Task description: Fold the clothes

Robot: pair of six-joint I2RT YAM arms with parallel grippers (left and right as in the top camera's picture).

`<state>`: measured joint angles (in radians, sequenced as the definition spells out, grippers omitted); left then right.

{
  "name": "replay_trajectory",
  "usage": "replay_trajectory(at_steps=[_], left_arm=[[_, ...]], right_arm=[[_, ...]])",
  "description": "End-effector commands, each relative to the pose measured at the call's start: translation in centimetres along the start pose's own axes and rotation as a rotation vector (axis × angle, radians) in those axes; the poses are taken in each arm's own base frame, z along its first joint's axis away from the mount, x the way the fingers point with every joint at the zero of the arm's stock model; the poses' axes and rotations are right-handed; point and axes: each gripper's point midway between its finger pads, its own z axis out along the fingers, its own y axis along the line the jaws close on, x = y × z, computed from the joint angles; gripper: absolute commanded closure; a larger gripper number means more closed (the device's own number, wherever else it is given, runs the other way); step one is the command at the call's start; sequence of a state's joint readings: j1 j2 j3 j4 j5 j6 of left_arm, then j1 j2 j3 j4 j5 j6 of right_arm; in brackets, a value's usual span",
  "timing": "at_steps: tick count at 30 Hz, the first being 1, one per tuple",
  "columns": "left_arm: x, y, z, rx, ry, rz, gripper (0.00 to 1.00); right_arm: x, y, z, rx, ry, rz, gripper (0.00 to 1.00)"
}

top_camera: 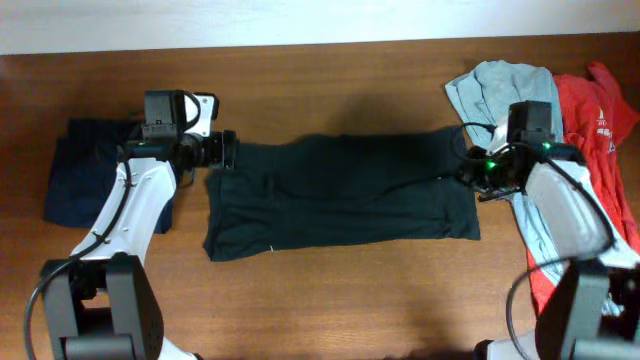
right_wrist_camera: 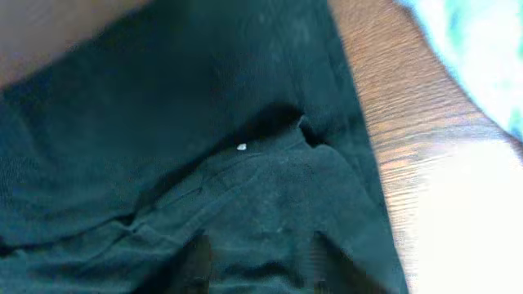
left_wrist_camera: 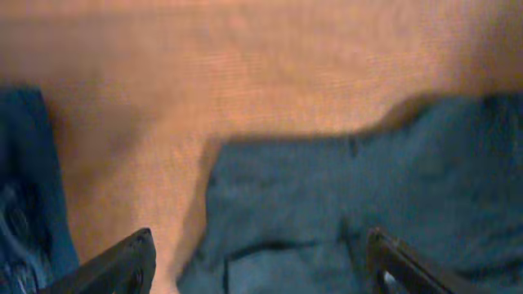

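A large black garment (top_camera: 340,190) lies flat across the middle of the table, folded into a long band. My left gripper (top_camera: 228,150) is at its far-left corner; in the left wrist view the fingers (left_wrist_camera: 261,261) are wide open over that corner of the black garment (left_wrist_camera: 327,196). My right gripper (top_camera: 468,172) is at the garment's right end. In the right wrist view its fingers (right_wrist_camera: 261,261) stand apart, low over creased black garment fabric (right_wrist_camera: 204,106), which carries a small white speck (right_wrist_camera: 241,148).
A navy garment (top_camera: 80,170) lies folded at the left, also in the left wrist view (left_wrist_camera: 24,196). A pale blue-grey garment (top_camera: 495,85) and a red one (top_camera: 595,110) are heaped at the right, under the right arm. Bare wood table (top_camera: 340,300) lies in front.
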<state>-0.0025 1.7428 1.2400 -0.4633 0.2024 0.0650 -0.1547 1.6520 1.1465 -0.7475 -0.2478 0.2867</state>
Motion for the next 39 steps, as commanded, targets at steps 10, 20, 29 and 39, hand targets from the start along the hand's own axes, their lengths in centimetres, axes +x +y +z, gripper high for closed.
replay_trajectory(at_steps=[10,20,29,39], left_arm=[[-0.8,-0.5,9.4,0.08,-0.084,0.059,0.27],[3.0,-2.1,12.6,0.11,0.027,0.066,0.44],[2.0,-1.7,11.9,0.098,0.035,0.059,0.97],[-1.3,-2.8,4.2,0.098,0.065,0.049,1.0]], right_arm=[[0.7,0.9,2.3,-0.073,0.076,0.017,0.49],[0.6,1.0,2.3,-0.073,0.074,0.017,0.49],[0.0,1.2,2.1,-0.078,0.055,0.007,0.49],[-6.1,3.9,-1.6,-0.119,-0.141,-0.195,0.48]])
